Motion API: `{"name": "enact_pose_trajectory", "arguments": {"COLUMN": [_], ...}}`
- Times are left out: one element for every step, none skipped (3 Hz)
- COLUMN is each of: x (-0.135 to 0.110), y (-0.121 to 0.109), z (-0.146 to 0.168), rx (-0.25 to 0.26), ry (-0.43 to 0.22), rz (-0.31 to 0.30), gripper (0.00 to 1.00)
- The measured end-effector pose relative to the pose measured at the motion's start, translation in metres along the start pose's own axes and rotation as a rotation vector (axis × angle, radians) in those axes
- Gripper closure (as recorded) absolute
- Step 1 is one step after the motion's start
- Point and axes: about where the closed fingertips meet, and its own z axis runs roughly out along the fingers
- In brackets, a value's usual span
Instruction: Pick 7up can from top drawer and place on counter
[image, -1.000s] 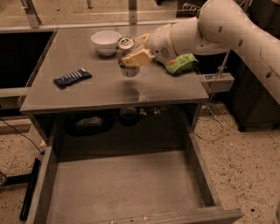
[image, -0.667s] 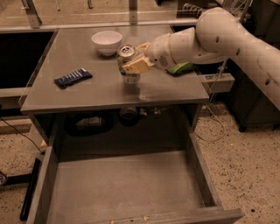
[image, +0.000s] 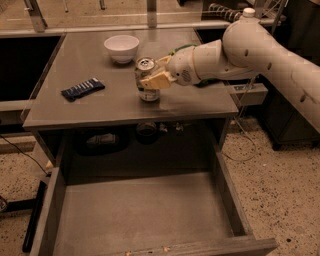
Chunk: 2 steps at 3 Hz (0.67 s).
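- The tabletop (image: 100, 107) is seen as a broad grey slab, with the drawer (image: 140, 212) pulled out below its front edge.
- A few items are seen at the back of the drawer's floor.
- The arm (image: 250, 50) is stretched in over the right edge towards the middle of the tabletop.
- A white bowl (image: 121, 48) is set near the back edge, a dark blue packet (image: 82, 89) is laid toward the left edge, and a green bag (image: 182, 48) is glimpsed behind the arm.
- The can (image: 148, 94) is upright a little inside the front edge, right of centre. Whether its base is fully seated on the surface cannot be told.
- The hand (image: 151, 78) is opening round the can's side, letting it go.
- The placing step is judged to be in hand and nearly done. For the next move, the fingers would need to be opened further, and the hand drawn back level so that the can is not tipped.
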Motion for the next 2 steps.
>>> {"name": "enact_pose_trajectory", "arguments": {"x": [0.0, 0.0], "y": [0.0, 0.0], "z": [0.0, 0.0001], "rx": [0.0, 0.0], "ry": [0.0, 0.0], "rz": [0.0, 0.0], "gripper": [0.59, 0.36]}}
